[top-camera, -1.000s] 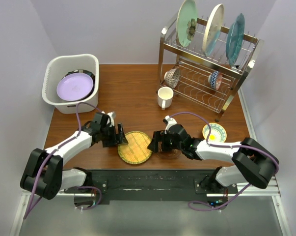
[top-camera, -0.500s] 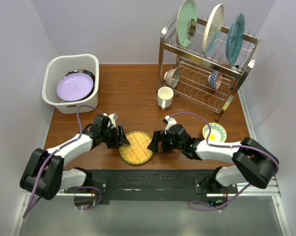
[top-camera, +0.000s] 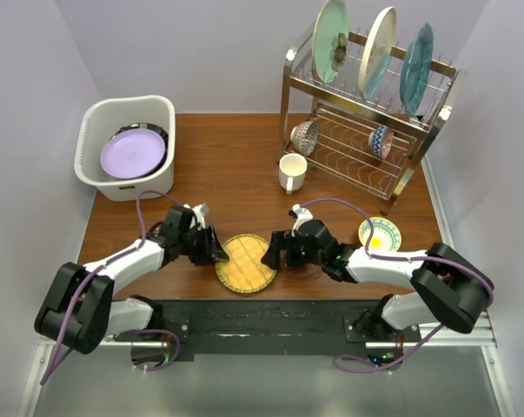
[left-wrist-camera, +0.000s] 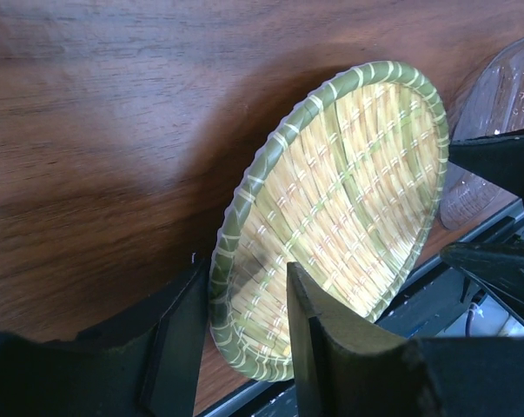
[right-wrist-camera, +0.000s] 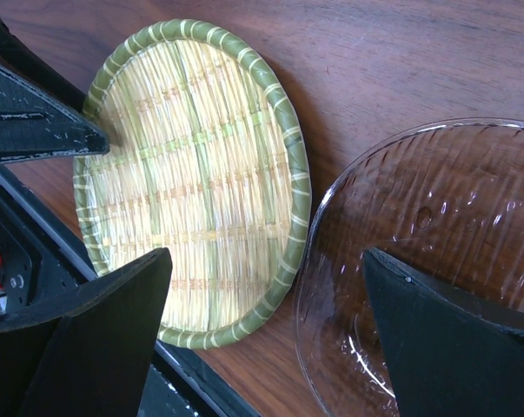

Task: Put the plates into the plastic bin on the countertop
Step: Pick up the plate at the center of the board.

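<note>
Currently the left pincer [left-wrist-camera: 244, 334] is closing around the rim of the round green-rimmed woven straw plate [left-wrist-camera: 335, 213], which still lies flat on the desk [left-wrist-camera: 96, 130]. Right pincer [right-wrist-camera: 266, 334] is spread, straddling the clear ribbed glass dish [right-wrist-camera: 435, 261].

Wood-grain countertop [top-camera: 235, 174] under white bin [top-camera: 127, 148], dish rack [top-camera: 366, 122], mug [top-camera: 292, 172], woven tray [top-camera: 244, 262], glass bowl [right-wrist-camera: 435, 261].

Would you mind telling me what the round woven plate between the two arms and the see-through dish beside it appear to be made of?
The woven plate looks like plaited bamboo or straw: pale yellow strips crossing in a matte weave, with a green wrapped rim. The clear dish looks like glass or hard clear plastic; the wood grain shows through it, its wall is ribbed, and it carries bright glints. The pictures cannot settle which.
</note>
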### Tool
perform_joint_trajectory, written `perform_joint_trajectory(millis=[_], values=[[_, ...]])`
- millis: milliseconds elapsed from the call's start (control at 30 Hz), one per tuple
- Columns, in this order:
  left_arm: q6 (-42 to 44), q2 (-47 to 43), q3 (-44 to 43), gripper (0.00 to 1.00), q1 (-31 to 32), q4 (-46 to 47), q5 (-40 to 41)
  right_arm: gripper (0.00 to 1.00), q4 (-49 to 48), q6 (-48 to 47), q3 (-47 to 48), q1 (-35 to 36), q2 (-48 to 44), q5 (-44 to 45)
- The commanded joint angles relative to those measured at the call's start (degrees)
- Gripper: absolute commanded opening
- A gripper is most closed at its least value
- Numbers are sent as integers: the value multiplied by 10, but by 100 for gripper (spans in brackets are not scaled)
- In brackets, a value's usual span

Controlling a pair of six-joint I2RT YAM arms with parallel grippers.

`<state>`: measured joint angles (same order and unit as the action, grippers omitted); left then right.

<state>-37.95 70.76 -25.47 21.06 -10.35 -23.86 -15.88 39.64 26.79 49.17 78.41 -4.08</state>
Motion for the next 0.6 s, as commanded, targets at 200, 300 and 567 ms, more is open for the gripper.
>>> perform_joint_trajectory(millis=[200,300,567], values=[[-21,-35,-13,44,4,25,-47,95,-1,-1,-1,2,9,-6],[-26,-35,-15,43,5,31,-62,95,0,-1,-2,3,8,-5],[-49,-17,7,41,4,100,-126,95,-1,-1,-1,3,8,-6]])
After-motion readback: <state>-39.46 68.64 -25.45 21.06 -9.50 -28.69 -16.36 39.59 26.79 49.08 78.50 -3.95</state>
